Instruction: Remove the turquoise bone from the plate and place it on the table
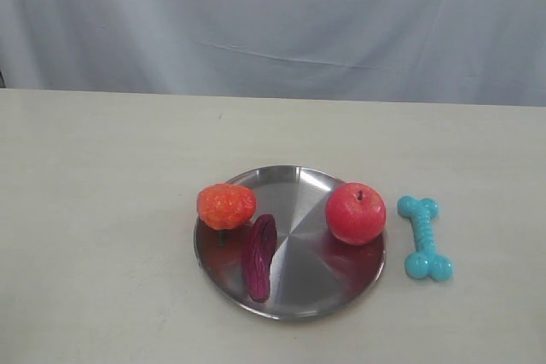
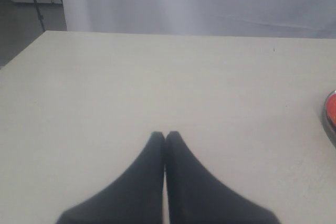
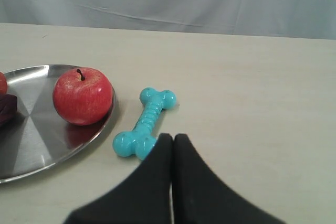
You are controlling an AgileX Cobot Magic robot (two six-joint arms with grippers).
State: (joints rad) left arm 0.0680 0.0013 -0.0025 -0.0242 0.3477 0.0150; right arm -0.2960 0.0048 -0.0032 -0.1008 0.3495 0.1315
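The turquoise bone point(image 1: 424, 237) lies flat on the cream table point(image 1: 102, 210), just right of the steel plate point(image 1: 299, 253) and apart from its rim. In the right wrist view the turquoise bone point(image 3: 144, 123) lies on the table beside the plate point(image 3: 37, 145), close to my right gripper point(image 3: 172, 139), which is shut and holds nothing. My left gripper point(image 2: 165, 136) is shut over bare table point(image 2: 157, 77), with only the plate's edge point(image 2: 329, 121) at the frame's side. Neither gripper shows in the exterior view.
On the plate rest a red apple point(image 1: 355, 213), an orange lumpy fruit point(image 1: 226, 205) and a dark purple oblong piece point(image 1: 258, 257). A pale curtain point(image 1: 273, 14) hangs behind the table's far edge.
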